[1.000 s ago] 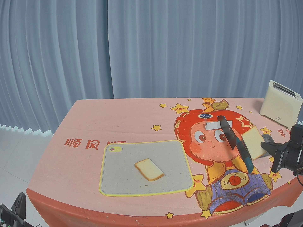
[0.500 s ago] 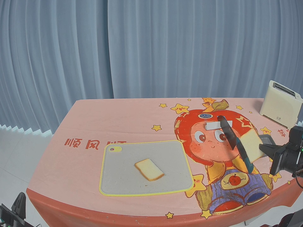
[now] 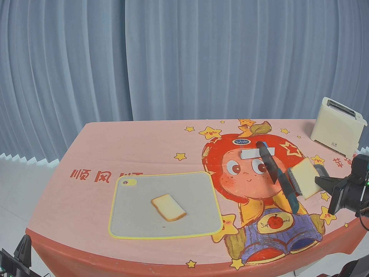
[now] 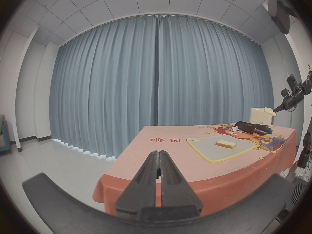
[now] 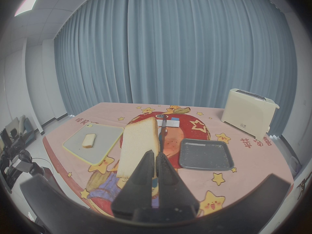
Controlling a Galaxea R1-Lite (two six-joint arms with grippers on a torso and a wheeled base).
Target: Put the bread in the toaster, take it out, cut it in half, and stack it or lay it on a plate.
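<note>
The right gripper (image 5: 155,154) is clamping an upright bread slice (image 5: 138,147) above the table (image 3: 134,143), near the knife (image 3: 277,176) and tray (image 5: 205,154). The left gripper (image 4: 159,156) is sitting closed and empty, off the table's edge.

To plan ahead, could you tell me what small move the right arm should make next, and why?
Probably carry the bread slice toward the toaster: the right gripper holds it whole above the table, and the slot looks empty.
</note>
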